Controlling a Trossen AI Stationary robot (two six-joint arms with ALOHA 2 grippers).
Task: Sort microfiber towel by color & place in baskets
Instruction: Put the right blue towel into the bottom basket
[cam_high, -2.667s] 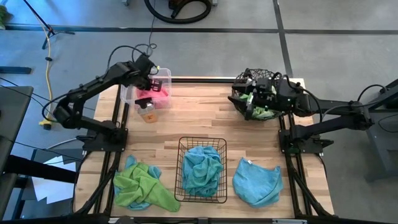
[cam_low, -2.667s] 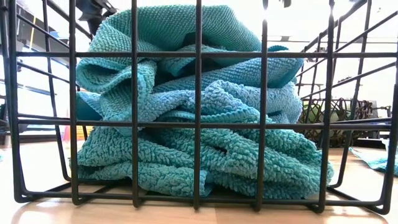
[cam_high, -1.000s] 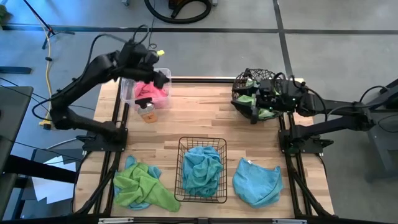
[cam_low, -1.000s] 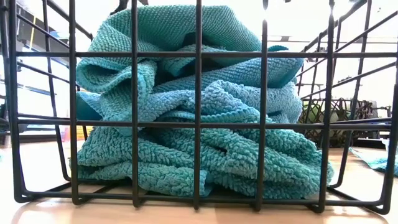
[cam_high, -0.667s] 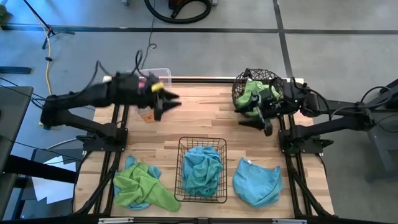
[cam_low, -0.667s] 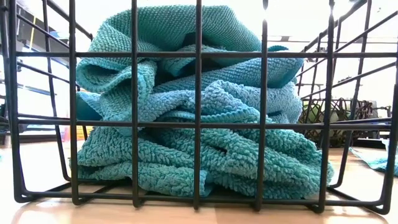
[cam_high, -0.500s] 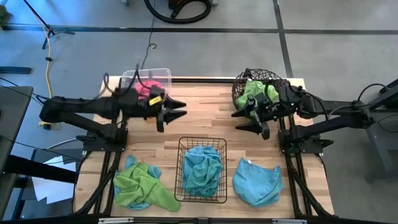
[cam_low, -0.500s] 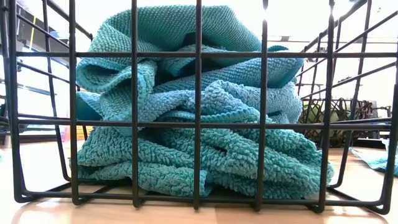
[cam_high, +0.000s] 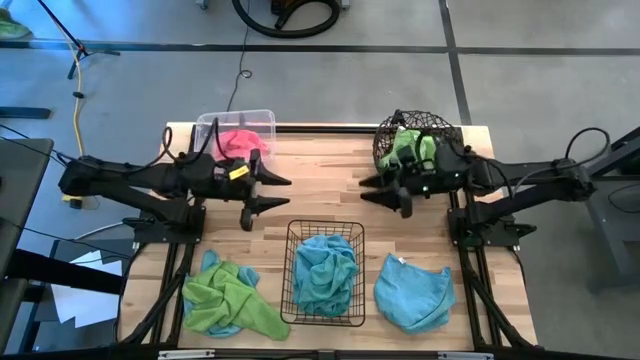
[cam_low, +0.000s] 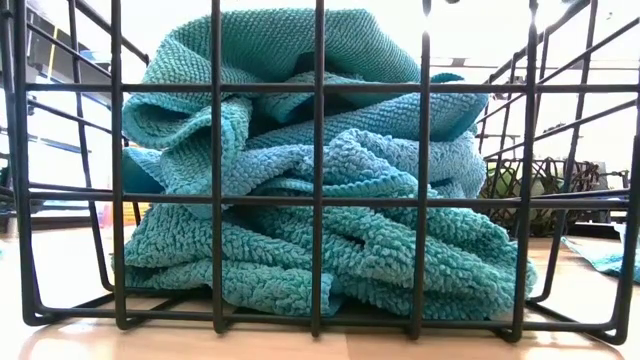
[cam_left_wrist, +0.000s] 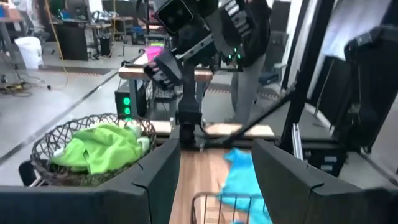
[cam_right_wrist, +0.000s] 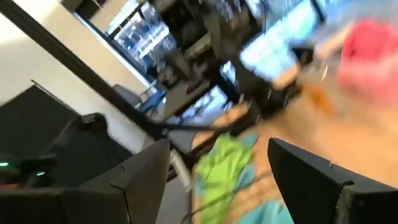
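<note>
**Both arms pulled back from the far baskets, claws empty**

High view: I see the left gripper (cam_high: 262, 195) now off the clear tub (cam_high: 262, 118), where the pink towel (cam_high: 238, 141) lies. The right gripper (cam_high: 385, 195) has left the round wire basket (cam_high: 385, 140), green towel (cam_high: 412, 145) inside. Both claws partly open, holding nothing. Two drops done; loose green towel (cam_high: 225, 300) near left and loose blue towel (cam_high: 413, 290) near right remain.

Low view: the black grid basket (cam_low: 318, 190) of blue towels (cam_low: 320, 160) fills it; arms hidden.

Left wrist view: fingers apart, round basket ahead.

Right wrist view: blurred, towels barely legible.
</note>
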